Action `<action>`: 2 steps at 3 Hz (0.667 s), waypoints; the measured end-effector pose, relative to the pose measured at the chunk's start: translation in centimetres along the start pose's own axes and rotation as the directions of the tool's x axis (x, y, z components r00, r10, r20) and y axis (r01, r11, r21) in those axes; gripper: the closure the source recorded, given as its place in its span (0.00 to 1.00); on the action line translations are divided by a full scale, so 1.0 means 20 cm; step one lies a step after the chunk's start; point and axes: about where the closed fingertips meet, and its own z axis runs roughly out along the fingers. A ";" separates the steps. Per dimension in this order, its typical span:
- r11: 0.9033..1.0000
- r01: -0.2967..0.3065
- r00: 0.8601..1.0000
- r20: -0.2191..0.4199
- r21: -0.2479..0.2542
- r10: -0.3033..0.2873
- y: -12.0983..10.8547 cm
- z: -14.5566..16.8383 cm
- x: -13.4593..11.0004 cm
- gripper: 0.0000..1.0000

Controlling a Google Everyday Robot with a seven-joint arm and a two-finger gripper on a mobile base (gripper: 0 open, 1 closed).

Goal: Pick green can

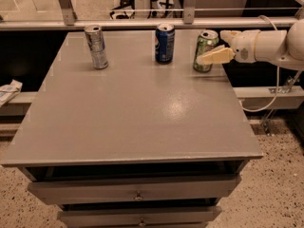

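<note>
Now three cans on table (142,118): green can (204,51), blue can (164,43), silver can (96,47); fingers (216,56) spread at green can's right side.

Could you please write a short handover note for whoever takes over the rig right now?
Gripper: at the right side of the green can, low against its body, with the arm coming in from the right. I cannot confirm a grasp.
Green can: upright on the table, near the back right corner.
Others: the dark blue can stands just left of it and the silver can is farther left. Both are upright and apart from the gripper.
Done: the gripper is at the can.
Left: secure the grip and lift the can off the table.
</note>
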 end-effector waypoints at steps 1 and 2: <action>1.000 -0.004 0.999 0.042 0.005 0.004 -0.02 -0.03 0.00 0.38; 1.000 0.006 0.994 0.108 0.014 -0.008 0.00 -0.14 -0.07 0.61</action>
